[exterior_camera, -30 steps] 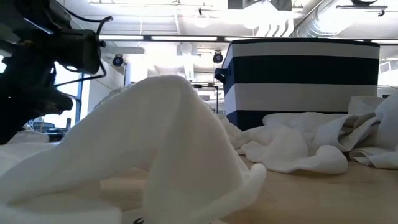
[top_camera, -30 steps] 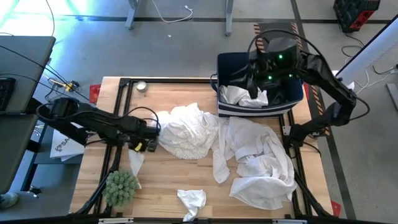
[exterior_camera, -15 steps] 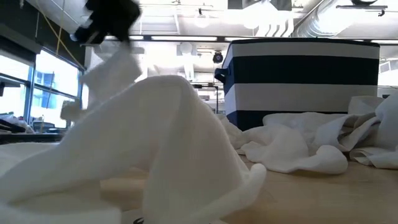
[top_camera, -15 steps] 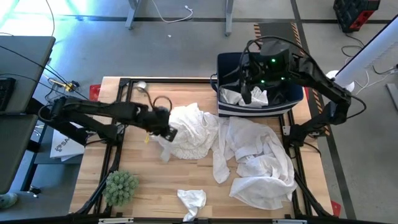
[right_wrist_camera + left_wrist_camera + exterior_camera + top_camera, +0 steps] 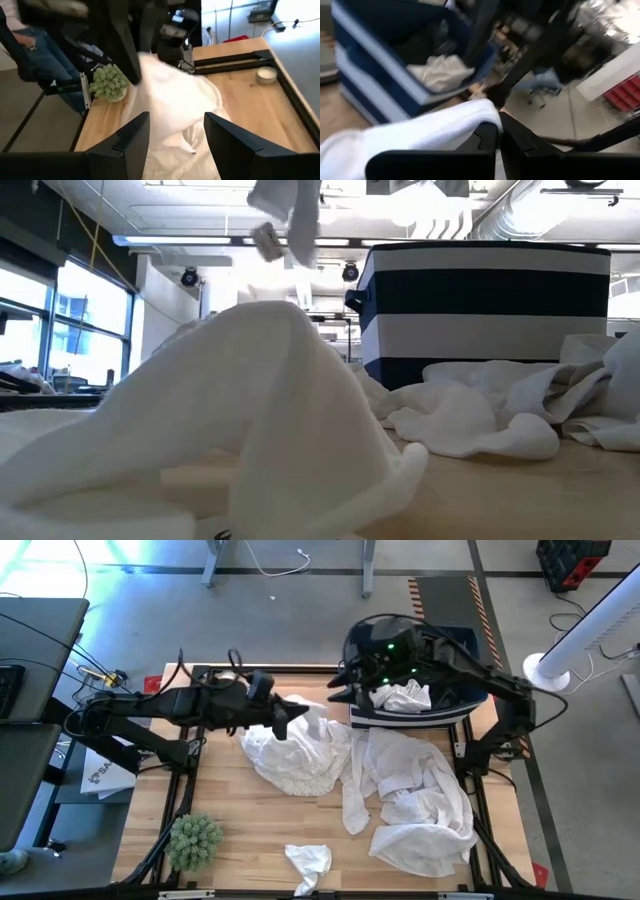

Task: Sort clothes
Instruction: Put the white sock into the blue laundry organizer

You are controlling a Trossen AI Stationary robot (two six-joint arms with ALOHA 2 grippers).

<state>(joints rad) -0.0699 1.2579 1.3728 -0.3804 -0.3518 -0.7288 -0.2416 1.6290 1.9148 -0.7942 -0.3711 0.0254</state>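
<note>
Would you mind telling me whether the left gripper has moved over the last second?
Yes. In the high view the left gripper, shut on a white garment, has swung from near the green plant toward the striped bin.

**No legible text**

We find no text, label, brand or number that can be read in any of the four views. In the high view a white sheet (image 5: 100, 772) beside the table's left edge carries dark printing (a few letters, perhaps), but we cannot make it out. The striped bin (image 5: 485, 315) shows only plain navy and white bands in the low view, with no lettering on them. The wrist views are too blurred for us to read anything.
</note>
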